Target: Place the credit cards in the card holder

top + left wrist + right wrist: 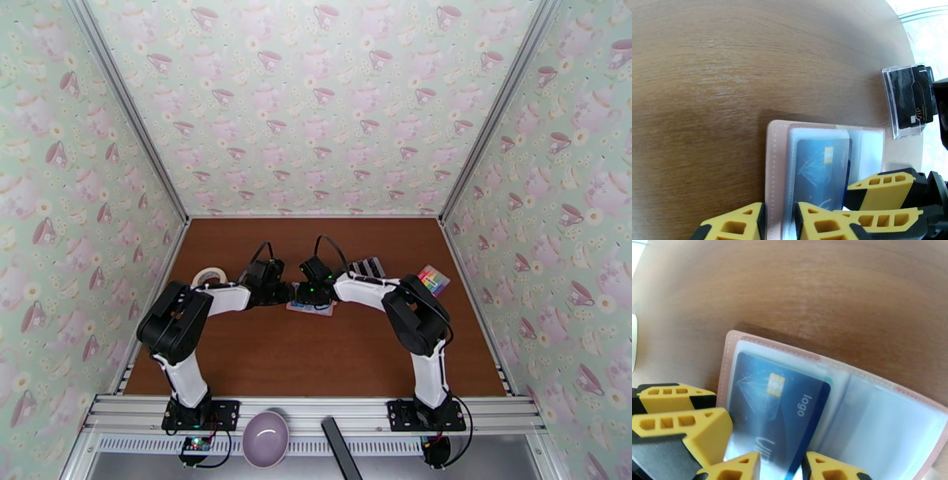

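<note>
Open card holder, long axis left-right

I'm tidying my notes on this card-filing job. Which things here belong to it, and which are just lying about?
Belongs to the job: card holder, blue card partly in its pocket, black cards, clear stand holding them.
Lying about: tape roll, small multicoloured item, lilac bowl, black bar by the front rail.

Matt wood-grain table, stitched pink leather-look card holder, glossy clear plastic pockets, glossy blue credit card.
</note>
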